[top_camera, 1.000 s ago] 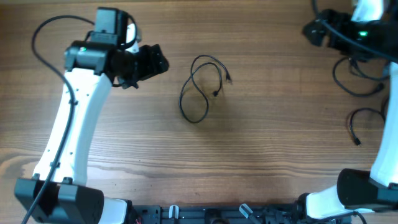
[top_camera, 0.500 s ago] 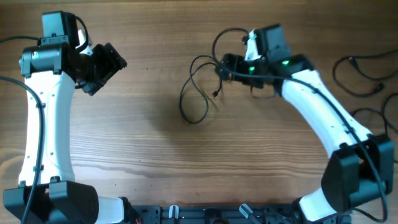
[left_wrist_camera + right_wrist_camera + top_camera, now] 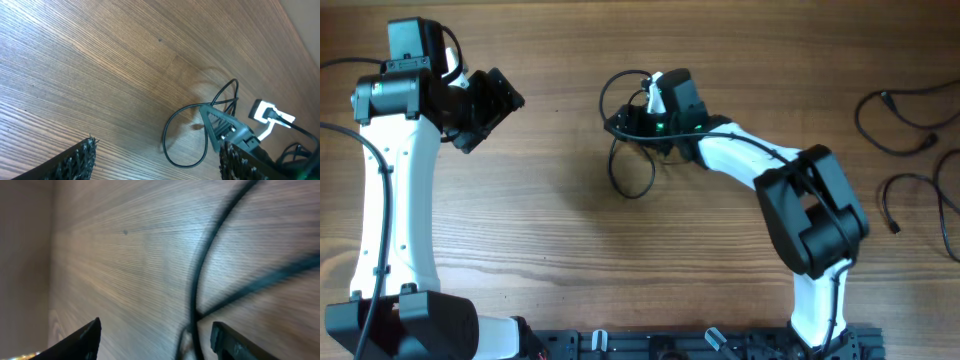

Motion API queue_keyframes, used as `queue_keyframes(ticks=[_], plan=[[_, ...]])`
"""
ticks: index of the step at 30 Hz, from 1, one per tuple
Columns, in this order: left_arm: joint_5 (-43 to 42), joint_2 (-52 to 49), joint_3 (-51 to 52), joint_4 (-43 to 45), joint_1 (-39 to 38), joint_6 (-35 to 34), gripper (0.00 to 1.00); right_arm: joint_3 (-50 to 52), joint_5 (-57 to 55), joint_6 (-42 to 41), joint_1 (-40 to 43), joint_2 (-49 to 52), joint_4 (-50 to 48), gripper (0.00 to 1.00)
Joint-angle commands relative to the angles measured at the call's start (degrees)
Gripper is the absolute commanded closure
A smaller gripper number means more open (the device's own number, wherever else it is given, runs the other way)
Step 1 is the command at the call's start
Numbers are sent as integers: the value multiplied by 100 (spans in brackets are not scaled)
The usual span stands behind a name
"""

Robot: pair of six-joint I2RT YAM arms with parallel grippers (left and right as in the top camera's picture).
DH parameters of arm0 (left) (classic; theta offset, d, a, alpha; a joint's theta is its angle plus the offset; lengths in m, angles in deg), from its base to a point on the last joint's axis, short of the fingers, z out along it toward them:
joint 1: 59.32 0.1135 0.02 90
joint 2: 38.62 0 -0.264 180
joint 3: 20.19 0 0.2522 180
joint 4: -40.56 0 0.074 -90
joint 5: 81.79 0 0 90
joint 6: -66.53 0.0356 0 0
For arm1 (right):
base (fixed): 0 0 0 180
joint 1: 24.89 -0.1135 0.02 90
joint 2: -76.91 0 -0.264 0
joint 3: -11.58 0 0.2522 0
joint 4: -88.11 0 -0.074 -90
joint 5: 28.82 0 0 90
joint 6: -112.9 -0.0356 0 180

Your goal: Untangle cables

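Observation:
One thin black cable [image 3: 632, 178] lies looped at the table's centre, its upper part under my right gripper [image 3: 623, 126]. In the right wrist view the cable [image 3: 199, 287] crosses itself and runs down between the jaws, close to the right finger [image 3: 235, 342]; the jaws stand apart, not touching it. My right gripper [image 3: 157, 342] is open. My left gripper [image 3: 498, 118] hovers open at the upper left, well away from the cable. Its wrist view shows the cable loop [image 3: 172, 152] and the right gripper [image 3: 225, 127] ahead; the left gripper [image 3: 160, 167] holds nothing.
More black cables lie at the right edge: one loop at the upper right [image 3: 895, 120], another below it [image 3: 920, 195]. The bare wooden table [image 3: 570, 240] spreads between the arms. The right arm's white link [image 3: 740, 150] spans the centre right.
My right arm has swung from the far right to the centre cable and shifted left over it, its jaws narrowing. The left arm pulled left a second ago and has held still since.

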Motion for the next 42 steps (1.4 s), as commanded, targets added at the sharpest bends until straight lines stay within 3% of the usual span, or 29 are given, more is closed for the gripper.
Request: queue_keyframes(ticks=[1,3,4,8,16,18,23,24,27,31,34,38,39,40,42], plan=[[59,-24,-35,11,11,-57,18,-17,-361,-540,-162,227,-356,43],[59,-24,-35,-4,11,-57,18,-17,-433,-527,-181,227,-455,58],[59,-24,-35,-4,11,-57,18,-17,-431,-520,-157,227,-452,79],[59,-24,-35,13,11,-57,18,-81,247,-221,46,35,-455,95],[55,-24,-35,-11,11,-57,18,-103,-151,1141,522,-2105,730,95],[57,-24,-35,-9,11,-57,18,-103,-1215,1517,745,-2992,1519,95],[57,-24,-35,-4,11,-59,18,-103,-3829,1582,1410,-3882,2511,96],[52,-24,-35,-4,11,-61,19,-107,-4395,1556,1703,-3856,2404,96],[52,-24,-35,17,11,-59,19,-623,-4588,1613,2339,-3464,2559,95],[50,-24,-35,13,11,-61,22,-2900,-4535,1637,3119,-2127,3696,95],[50,-24,-35,11,11,-61,22,-4033,-4085,1582,3558,-1246,4100,95],[52,-24,-35,-7,11,-61,23,-4409,-3993,1298,4026,-190,3936,95],[50,-24,-35,-7,11,-61,23,-4409,-4260,1311,4054,122,3794,91],[50,-24,-35,-7,11,-59,23,-4406,-4371,1320,4065,299,3689,79],[50,-24,-35,-7,11,-59,23,-4406,-4444,1357,4085,695,3515,0]])
